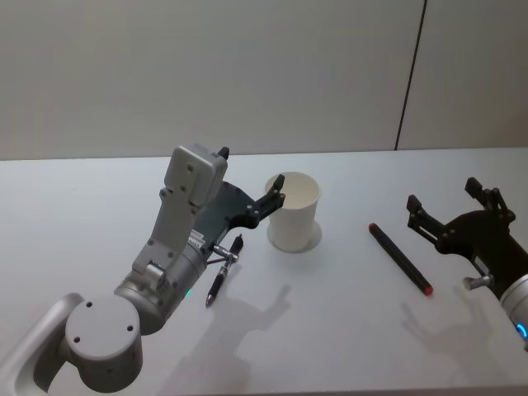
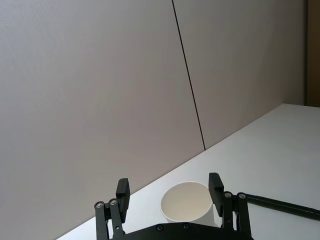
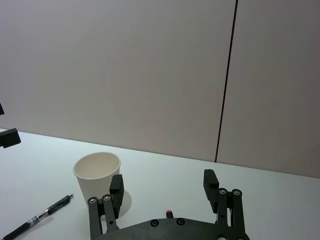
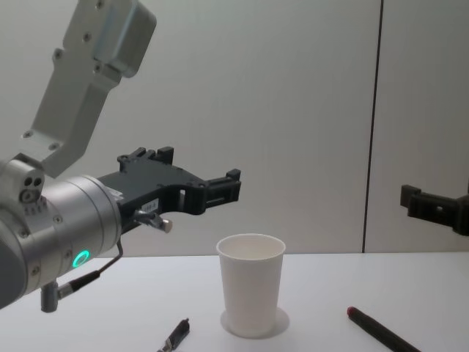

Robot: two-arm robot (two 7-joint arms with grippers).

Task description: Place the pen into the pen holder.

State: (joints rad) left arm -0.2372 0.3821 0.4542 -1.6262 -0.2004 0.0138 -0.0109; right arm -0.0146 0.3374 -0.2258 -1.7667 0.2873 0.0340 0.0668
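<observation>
The pen holder (image 1: 294,213) is a white paper cup standing upright and empty at mid-table, also seen as the cup (image 2: 187,202) (image 3: 98,174) (image 4: 251,284). A black pen (image 1: 223,271) (image 3: 41,217) (image 4: 176,336) lies on the table left of it. A dark pen with a red end (image 1: 401,258) (image 2: 280,203) (image 4: 381,331) lies to its right. My left gripper (image 1: 250,174) (image 2: 169,187) (image 4: 198,170) hovers open and empty above the black pen, pointing at the cup. My right gripper (image 1: 442,192) (image 3: 163,182) (image 4: 432,205) is open and empty, just right of the red-ended pen.
The white table (image 1: 346,338) runs back to a plain wall with a dark vertical seam (image 1: 411,74). Bare tabletop lies in front of the cup and between the two pens.
</observation>
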